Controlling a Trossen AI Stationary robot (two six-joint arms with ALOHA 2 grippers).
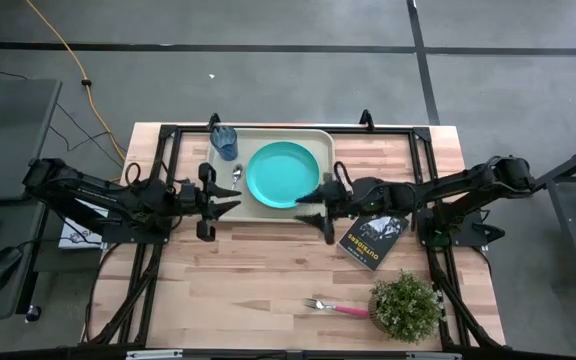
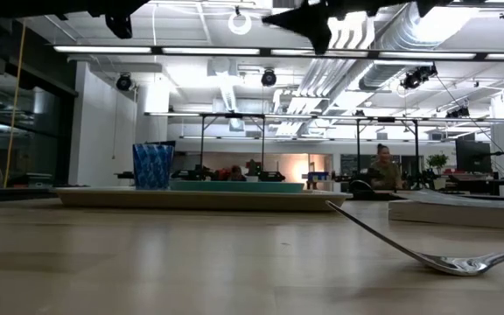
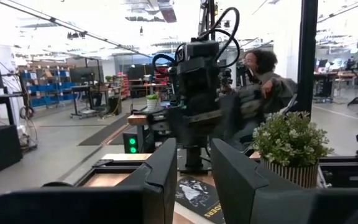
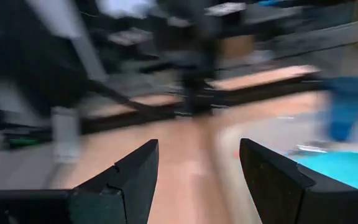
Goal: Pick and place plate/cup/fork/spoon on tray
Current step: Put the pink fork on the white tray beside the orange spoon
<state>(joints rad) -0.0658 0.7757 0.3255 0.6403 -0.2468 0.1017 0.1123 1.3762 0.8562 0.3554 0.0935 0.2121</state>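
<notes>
The left gripper [image 1: 211,203] hangs over the tray's [image 1: 268,215] left edge with its fingers a little apart and nothing between them. The right gripper [image 1: 313,212] hovers at the tray's front right corner, just beside the plate [image 1: 282,174], fingers spread wide and empty.

The tray sits at the table's [image 1: 248,280] back edge and holds three things: one plate in its right half, one cup [image 1: 225,141] in its back left corner, and one spoon [image 1: 236,175] between cup and plate. One fork [image 1: 334,307] lies off the tray near the table's front edge, just beside one potted plant [image 1: 406,305]. One black book [image 1: 373,240] rests on the table right of the tray, partly under the right arm.

The low view shows the cup [image 2: 152,165] standing upright and the fork's tines [image 2: 462,261] close up, the handle running out of the picture at the right. The left wrist view shows the plant [image 3: 291,142] and a seated person [image 3: 263,81] beyond the table. The right wrist view, blurred, catches the plate [image 4: 337,167].
</notes>
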